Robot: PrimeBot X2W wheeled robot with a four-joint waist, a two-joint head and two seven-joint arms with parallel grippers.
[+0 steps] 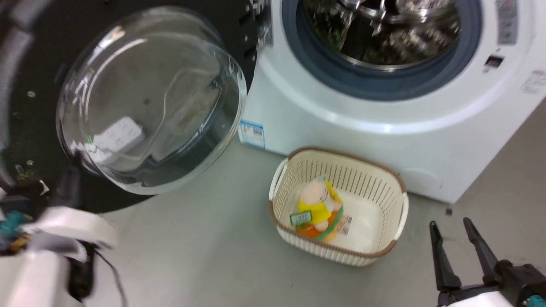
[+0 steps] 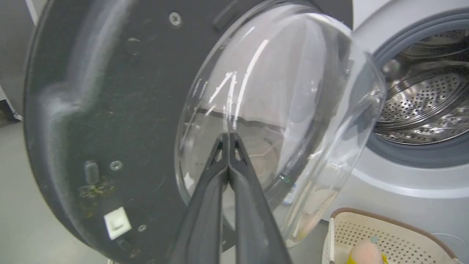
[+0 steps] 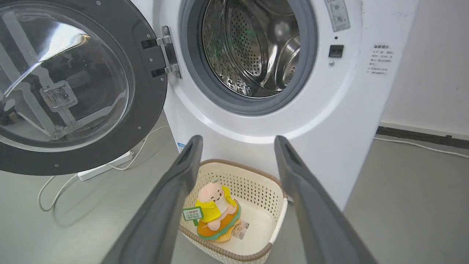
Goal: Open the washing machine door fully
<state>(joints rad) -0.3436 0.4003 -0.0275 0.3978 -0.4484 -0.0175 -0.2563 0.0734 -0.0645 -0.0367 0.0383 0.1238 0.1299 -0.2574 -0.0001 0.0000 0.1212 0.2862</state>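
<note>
black washing machine door (image 3: pixel 146 91) stands wide open above grey floor (image 3: pixel 403 201).

— How do our grippers stand?
— Our left gripper (image 2: pixel 228 136) has its fingers pressed together, tips touching. Our right gripper (image 1: pixel 450 225) has its fingers spread apart, low at our right side.

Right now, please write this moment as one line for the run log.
washing machine door: wide open, drum exposed | left end effector: shut, tips by glass bowl, contact unclear | right end effector: open, near basket
</note>
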